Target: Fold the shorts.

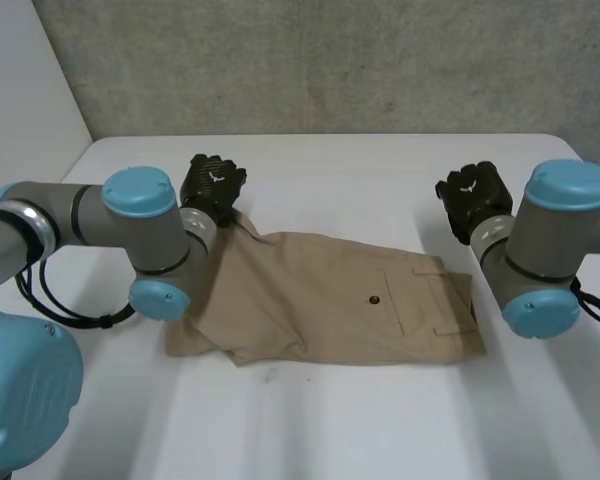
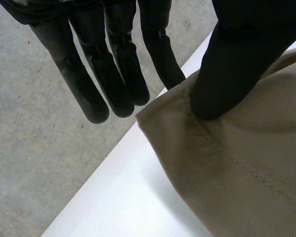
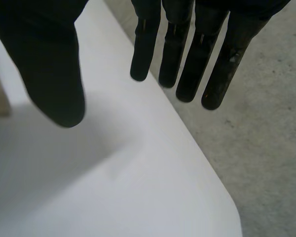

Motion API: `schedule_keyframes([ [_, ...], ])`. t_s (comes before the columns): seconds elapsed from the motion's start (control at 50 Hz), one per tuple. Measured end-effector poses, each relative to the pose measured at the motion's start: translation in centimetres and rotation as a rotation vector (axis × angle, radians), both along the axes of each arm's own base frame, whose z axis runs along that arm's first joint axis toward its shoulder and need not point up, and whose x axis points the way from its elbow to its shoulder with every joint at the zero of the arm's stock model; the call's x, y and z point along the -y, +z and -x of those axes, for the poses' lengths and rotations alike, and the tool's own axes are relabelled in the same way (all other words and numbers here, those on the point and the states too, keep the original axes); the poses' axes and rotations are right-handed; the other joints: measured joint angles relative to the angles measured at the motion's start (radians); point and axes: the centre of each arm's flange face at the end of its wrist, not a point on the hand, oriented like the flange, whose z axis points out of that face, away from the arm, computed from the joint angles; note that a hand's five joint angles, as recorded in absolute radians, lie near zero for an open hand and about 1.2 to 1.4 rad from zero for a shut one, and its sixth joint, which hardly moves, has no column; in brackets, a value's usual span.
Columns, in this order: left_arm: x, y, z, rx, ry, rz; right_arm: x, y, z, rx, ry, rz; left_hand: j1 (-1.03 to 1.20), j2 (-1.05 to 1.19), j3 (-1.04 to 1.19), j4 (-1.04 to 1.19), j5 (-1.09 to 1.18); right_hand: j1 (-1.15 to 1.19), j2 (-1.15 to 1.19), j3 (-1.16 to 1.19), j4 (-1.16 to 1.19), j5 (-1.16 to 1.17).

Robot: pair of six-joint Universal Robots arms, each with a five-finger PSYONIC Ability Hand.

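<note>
1. Head view: the shorts (image 1: 330,300) lay flat on the table (image 1: 380,430), their long axis running across between the arms. The left hand (image 1: 212,185) sat at their far left corner, while the right hand (image 1: 472,195) stood apart beyond the waistband end.
2. Left wrist view: the fingers were straight, the thumb (image 2: 227,74) tip lay over the hem corner, and the corner was pinched against the index finger behind it.
3. Right wrist view: the fingers were straight and empty over bare table, so the left hand was nearer.
</note>
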Motion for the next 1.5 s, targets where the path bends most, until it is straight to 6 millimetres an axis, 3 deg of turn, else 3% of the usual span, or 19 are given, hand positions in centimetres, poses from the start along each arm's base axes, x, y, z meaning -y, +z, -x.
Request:
schedule_keyframes([
  [0.12,-0.3,0.1,-0.1,0.000,0.001,-0.001,-0.3,1.4,-0.2,0.118,0.029,-0.072,0.006,0.001,0.000,0.001,0.000,-0.039,-0.046,-0.056,-0.066,-0.065],
  [0.16,-0.7,0.2,-0.3,0.006,0.001,-0.014,-0.6,1.5,-0.4,0.253,0.071,-0.229,0.008,0.001,0.000,0.001,0.000,-0.039,-0.046,-0.056,-0.066,-0.065],
  [0.24,-1.3,0.1,-0.6,0.016,0.001,-0.033,-0.1,0.3,0.1,0.374,0.067,-0.413,0.007,-0.001,0.000,0.000,0.000,-0.039,-0.046,-0.056,-0.066,-0.066],
  [0.4,-1.6,-0.1,-0.8,0.022,0.006,-0.047,0.8,-2.5,1.1,0.412,0.024,-0.528,0.007,-0.002,0.000,0.000,0.000,-0.039,-0.046,-0.056,-0.066,-0.065],
  [0.7,-1.7,-0.2,-0.9,0.024,0.006,-0.053,0.8,-3.7,1.1,0.396,0.018,-0.542,0.007,-0.002,0.000,0.000,0.000,-0.037,-0.043,-0.055,-0.065,-0.064],
  [0.78,-1.8,-0.4,-0.9,0.026,0.005,-0.058,0.8,-3.9,1.0,0.395,0.017,-0.547,0.007,-0.002,0.000,0.000,0.000,0.109,0.129,0.122,0.114,0.095],
  [0.82,-1.9,-0.6,-1.0,0.029,0.005,-0.063,0.8,-3.8,1.0,0.396,0.018,-0.544,0.007,-0.002,0.000,0.000,0.000,0.290,0.445,0.427,0.421,0.354],
  [0.88,-1.9,-0.7,-1.0,0.030,0.006,-0.067,0.6,-3.2,1.0,0.400,0.023,-0.534,0.007,-0.002,0.000,0.000,0.000,0.334,0.512,0.525,0.524,0.469],
  [1.12,-2.2,0.2,-1.3,0.027,0.008,-0.061,-1.2,0.9,1.4,0.403,0.042,-0.482,0.001,-0.006,-0.003,-0.004,-0.002,0.382,0.512,0.527,0.529,0.488],
  [1.4,-3.1,0.3,-1.4,0.035,0.002,-0.079,-3.0,1.6,4.0,0.318,-0.032,-0.490,-0.010,-0.018,-0.017,-0.014,-0.017,0.382,0.512,0.527,0.529,0.488],
  [1.5,-3.2,0.2,-1.4,0.036,0.000,-0.082,-3.0,0.6,5.3,0.251,-0.064,-0.512,-0.030,-0.038,-0.038,-0.037,-0.038,0.382,0.512,0.527,0.529,0.488],
])
